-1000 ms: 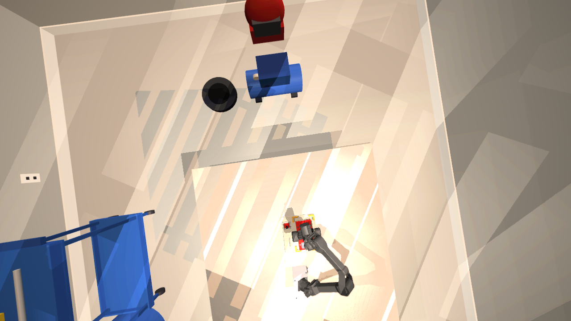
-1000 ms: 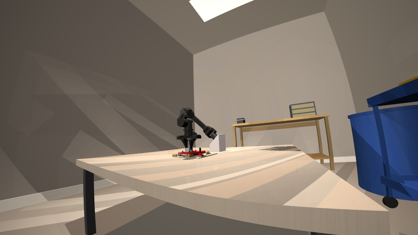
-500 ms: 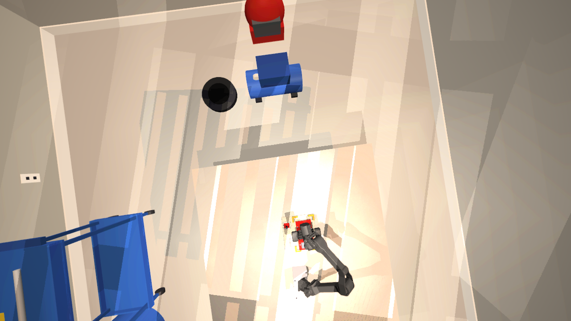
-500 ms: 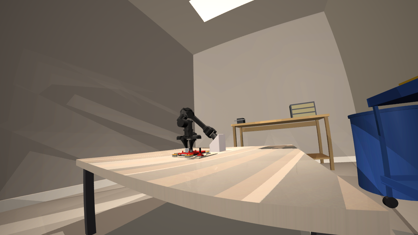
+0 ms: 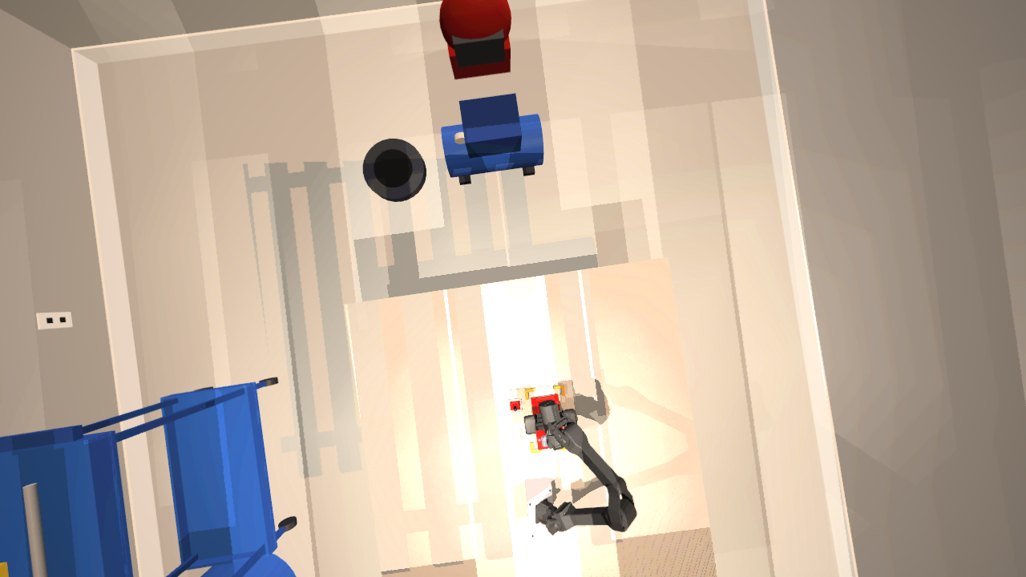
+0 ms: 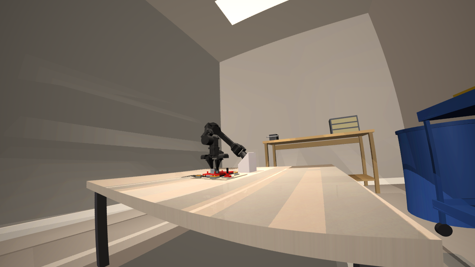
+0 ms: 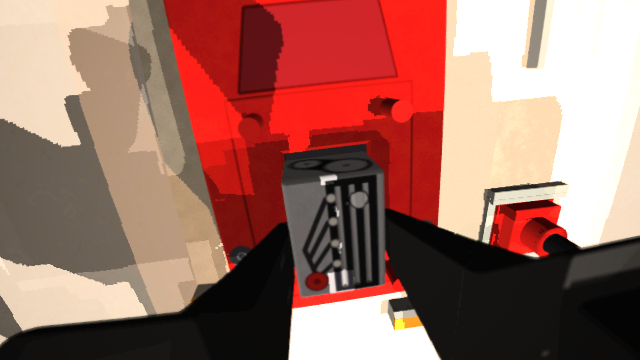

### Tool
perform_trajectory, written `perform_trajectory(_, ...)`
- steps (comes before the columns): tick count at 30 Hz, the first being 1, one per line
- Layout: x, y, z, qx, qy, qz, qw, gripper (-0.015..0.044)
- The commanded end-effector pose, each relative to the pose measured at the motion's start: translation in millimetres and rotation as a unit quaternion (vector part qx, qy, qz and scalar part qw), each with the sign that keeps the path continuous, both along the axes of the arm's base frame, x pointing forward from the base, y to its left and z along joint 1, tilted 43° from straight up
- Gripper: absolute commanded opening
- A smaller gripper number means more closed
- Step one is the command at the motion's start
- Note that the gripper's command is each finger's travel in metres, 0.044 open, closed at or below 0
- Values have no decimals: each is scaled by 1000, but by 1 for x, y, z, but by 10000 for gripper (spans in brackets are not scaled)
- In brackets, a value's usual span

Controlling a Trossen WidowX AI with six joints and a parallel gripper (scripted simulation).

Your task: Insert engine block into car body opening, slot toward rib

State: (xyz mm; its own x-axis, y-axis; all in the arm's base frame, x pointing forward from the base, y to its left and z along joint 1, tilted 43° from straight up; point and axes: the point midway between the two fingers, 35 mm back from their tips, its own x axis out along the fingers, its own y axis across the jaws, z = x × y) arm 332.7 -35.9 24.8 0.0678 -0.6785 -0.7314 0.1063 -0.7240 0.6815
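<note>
The red car body [image 5: 544, 400] [image 6: 225, 172] [image 7: 427, 65] lies flat, with two round pegs on its top. My gripper [image 6: 213, 169] [image 7: 335, 226] points down over it and is shut on the grey engine block [image 6: 212, 171] [image 7: 312, 200], one finger on each side. The block's printed face and the end with two dark circles show in the wrist view. A dark strip of the opening [image 7: 326, 151] shows just beyond that end. The rest of the opening, the rib and the block's slot side are hidden. I cannot tell whether the block's underside is in the opening.
A red part with a black post [image 5: 515, 405] [image 6: 228, 174] [image 7: 532, 225] stands in a pale holder beside the body. Orange-and-grey corner pieces [image 6: 214, 177] [image 7: 407, 320] sit around the body. A white wedge-shaped block [image 6: 251, 162] stands near the arm's base.
</note>
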Motion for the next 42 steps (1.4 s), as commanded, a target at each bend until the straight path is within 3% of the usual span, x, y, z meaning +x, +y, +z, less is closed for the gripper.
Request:
perform_trajectory(1,-1,-1,-1,-2,2,1,1000,159)
perform_trajectory(31,-1,-3,-3,-2,2,1,1000,159)
perform_trajectory(42,0,-2,-3,-1,0,1,1000,440)
